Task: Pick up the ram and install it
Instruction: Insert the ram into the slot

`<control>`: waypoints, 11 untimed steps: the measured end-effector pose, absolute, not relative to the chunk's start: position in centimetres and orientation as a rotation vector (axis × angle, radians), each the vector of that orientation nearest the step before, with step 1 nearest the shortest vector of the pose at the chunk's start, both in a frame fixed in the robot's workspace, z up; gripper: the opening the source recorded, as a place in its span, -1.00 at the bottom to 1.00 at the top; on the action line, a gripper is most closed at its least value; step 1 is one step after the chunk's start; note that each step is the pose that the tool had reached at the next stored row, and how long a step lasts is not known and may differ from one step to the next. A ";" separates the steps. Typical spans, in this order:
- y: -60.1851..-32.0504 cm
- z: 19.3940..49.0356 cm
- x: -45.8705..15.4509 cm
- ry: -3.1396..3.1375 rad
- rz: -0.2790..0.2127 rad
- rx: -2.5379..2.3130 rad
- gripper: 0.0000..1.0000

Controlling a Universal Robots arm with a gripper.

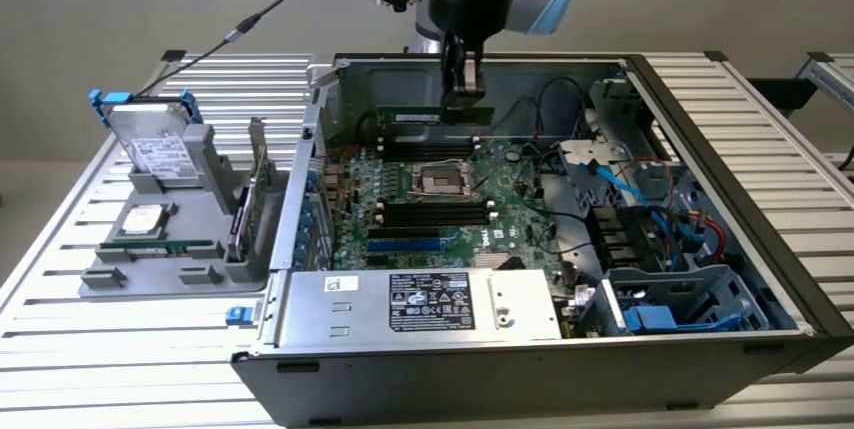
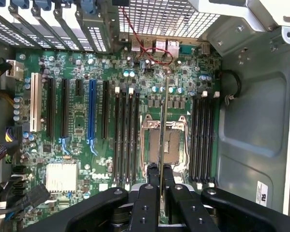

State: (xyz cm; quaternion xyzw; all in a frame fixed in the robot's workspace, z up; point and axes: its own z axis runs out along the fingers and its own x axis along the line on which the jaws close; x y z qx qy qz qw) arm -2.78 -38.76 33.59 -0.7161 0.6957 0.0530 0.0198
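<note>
Claw (image 1: 463, 97) pinching the ram (image 1: 414, 115) by its upper edge, holding it lengthwise above the motherboard (image 1: 461, 204) inside the open computer case (image 1: 534, 364). Pick-up complete; the stick appears to hang clear of the black memory slots (image 2: 203, 140), so seating remains

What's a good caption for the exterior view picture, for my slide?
The gripper holds the ram above the motherboard inside the open computer case.
</note>
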 end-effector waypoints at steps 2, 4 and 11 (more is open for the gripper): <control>-38.8 33.2 -2.8 2.158 0.164 -2.222 -0.73; -38.8 32.9 -2.8 2.158 0.164 -2.222 -0.73; -38.8 31.6 -2.8 2.160 0.168 -2.223 -0.73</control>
